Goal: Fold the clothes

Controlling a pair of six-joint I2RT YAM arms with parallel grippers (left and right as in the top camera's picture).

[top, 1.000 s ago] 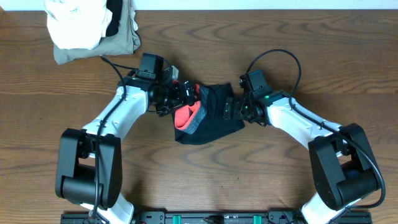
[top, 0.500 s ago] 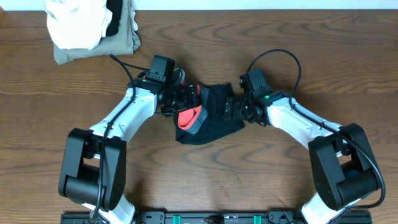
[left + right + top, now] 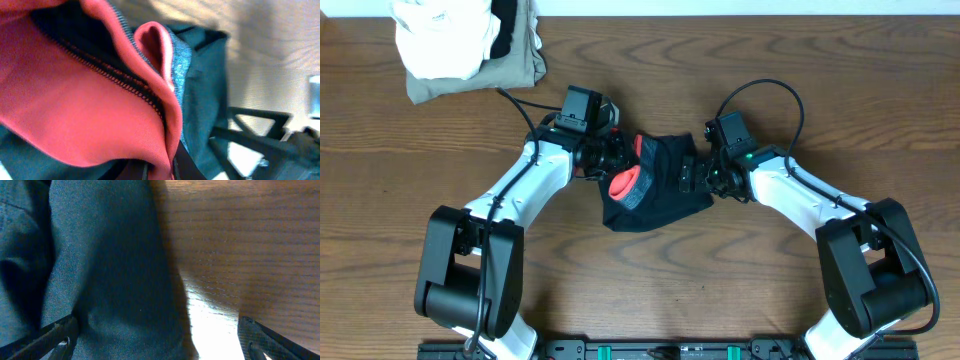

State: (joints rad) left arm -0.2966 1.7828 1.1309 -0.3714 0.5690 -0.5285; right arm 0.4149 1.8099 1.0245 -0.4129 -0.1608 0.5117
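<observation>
Grasping stage of the fold: left fingers [image 3: 612, 160] clamped on the red waistband [image 3: 625, 183] of the clothes [image 3: 660, 198] bunched between both, right fingers [image 3: 257, 335] apart astride its black edge, probably needing to close before any lift.

— Any lettering, labels or numbers to read?
— None legible.
— Not on the clothes [image 3: 660, 198], mid-frame?
— No, only plain fabric.
— Nor on the pile [image 3: 445, 45], upper left?
— Nothing readable there either.

The clothes [image 3: 665, 195] are soft matt knit cloth with a smoother red-orange band [image 3: 75, 110], the table [image 3: 740, 50] grained, faintly glossy wood, the arm shells [image 3: 517, 185] smooth white plastic.
</observation>
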